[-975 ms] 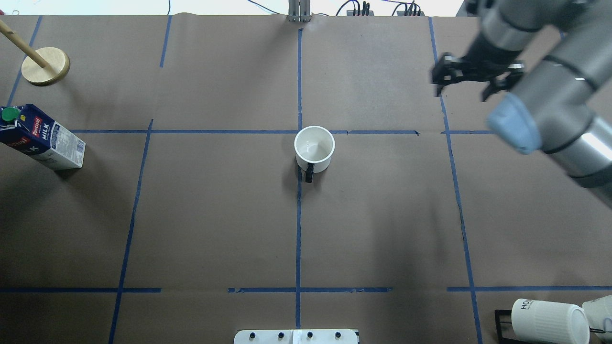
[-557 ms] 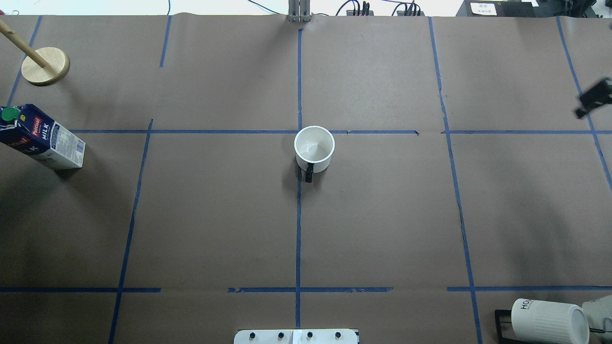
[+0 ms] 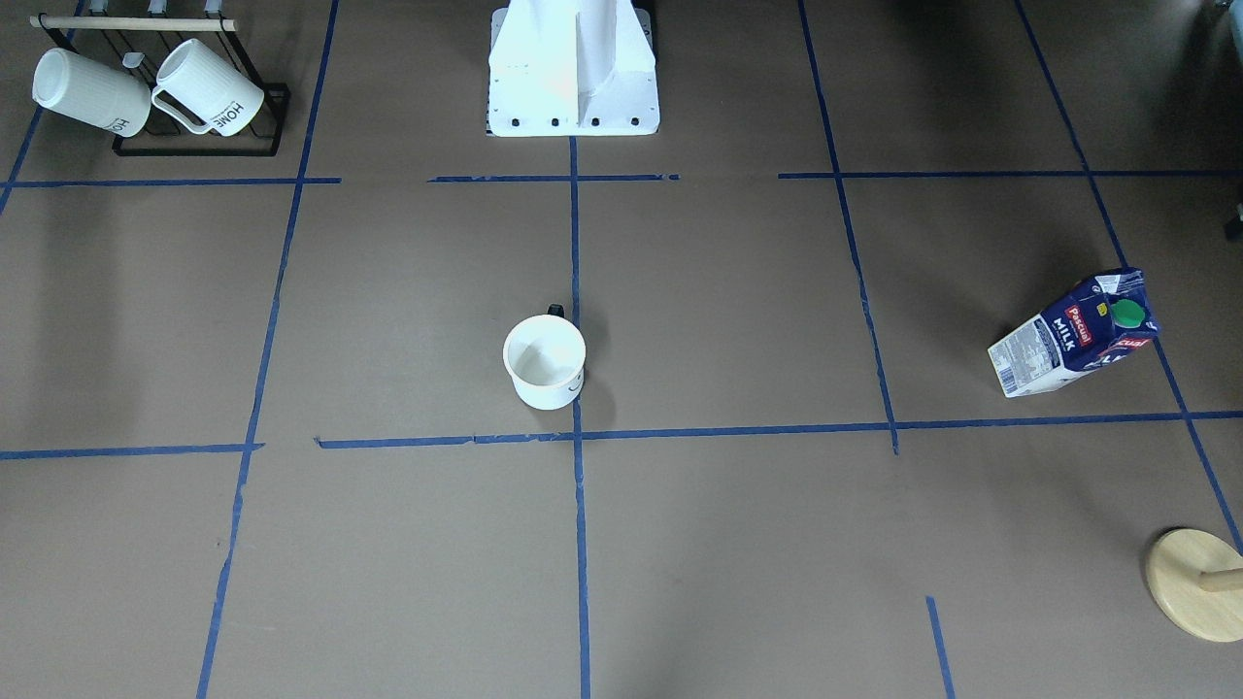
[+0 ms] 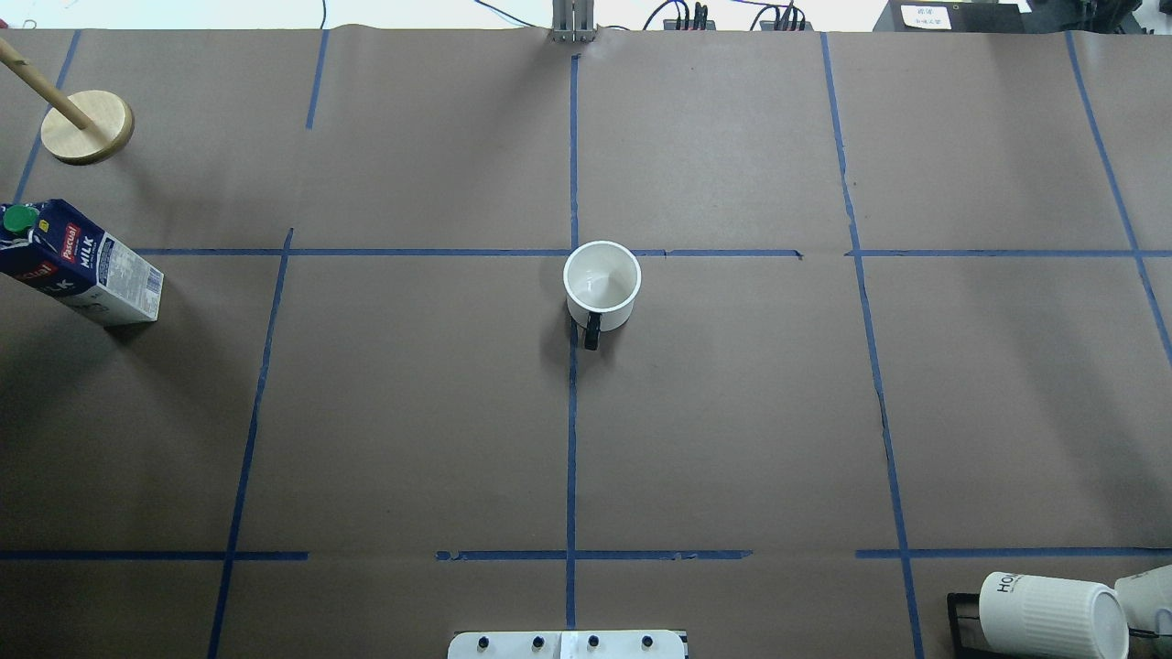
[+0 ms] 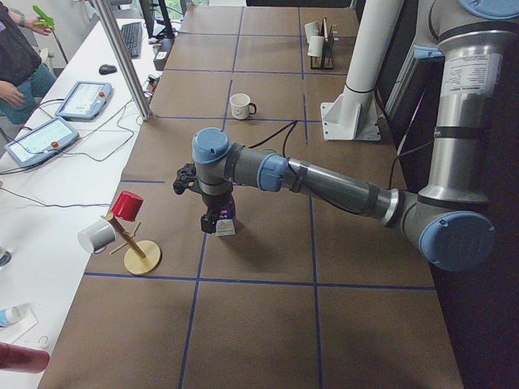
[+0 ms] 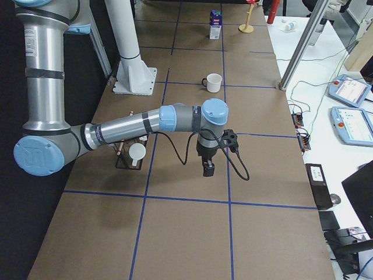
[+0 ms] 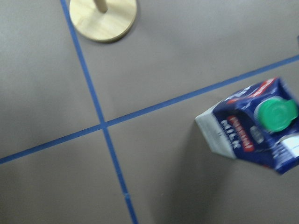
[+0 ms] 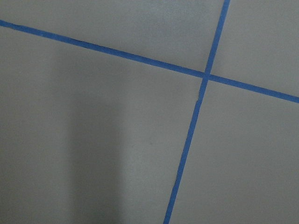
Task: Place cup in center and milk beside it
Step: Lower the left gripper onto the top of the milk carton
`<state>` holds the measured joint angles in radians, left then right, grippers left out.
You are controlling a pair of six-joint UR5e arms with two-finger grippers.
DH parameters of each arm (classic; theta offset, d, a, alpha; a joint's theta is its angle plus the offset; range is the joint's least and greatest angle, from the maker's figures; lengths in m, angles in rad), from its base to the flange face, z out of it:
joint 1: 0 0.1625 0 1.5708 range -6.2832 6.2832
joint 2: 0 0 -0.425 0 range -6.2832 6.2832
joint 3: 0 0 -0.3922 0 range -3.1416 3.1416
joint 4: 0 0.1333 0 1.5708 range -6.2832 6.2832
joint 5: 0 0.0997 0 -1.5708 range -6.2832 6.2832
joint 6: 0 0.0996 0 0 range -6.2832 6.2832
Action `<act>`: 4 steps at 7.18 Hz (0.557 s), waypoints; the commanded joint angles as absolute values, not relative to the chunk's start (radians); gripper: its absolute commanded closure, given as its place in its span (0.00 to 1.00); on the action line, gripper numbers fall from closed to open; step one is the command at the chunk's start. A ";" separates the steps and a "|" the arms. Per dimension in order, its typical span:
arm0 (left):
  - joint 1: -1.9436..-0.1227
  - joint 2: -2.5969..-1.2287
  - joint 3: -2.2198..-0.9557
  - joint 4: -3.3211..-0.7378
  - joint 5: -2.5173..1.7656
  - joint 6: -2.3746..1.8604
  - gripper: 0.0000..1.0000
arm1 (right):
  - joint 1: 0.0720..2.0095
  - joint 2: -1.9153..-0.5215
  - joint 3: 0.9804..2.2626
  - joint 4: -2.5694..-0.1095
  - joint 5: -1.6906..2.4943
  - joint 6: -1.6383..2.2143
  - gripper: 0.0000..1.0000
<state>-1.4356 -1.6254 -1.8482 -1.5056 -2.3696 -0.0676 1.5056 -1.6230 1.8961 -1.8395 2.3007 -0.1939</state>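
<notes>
Since the milk carton (image 7: 252, 127) stands upright just below the left gripper (image 5: 216, 220), that arm's nearer; can't tell if it's open.

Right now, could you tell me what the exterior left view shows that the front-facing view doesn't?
Only exterior left: the grey left arm in full, and a red cup on the wooden peg stand. Only front-facing: the "HOME" print on the ribbed white mugs. Both: the smooth white smiley cup, the dark blue milk carton, the blue tape lines.
</notes>
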 commanded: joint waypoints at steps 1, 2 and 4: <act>-1.320 -1.712 -1.865 -1.509 -2.359 -0.496 0.00 | 1.508 -1.624 1.898 -1.839 2.301 -0.195 0.00; -1.293 -1.730 -1.864 -1.509 -2.359 -0.568 0.00 | 1.508 -1.624 1.896 -1.839 2.301 -0.195 0.00; -1.264 -1.729 -1.844 -1.509 -2.356 -0.566 0.00 | 1.508 -1.621 1.894 -1.839 2.299 -0.195 0.00</act>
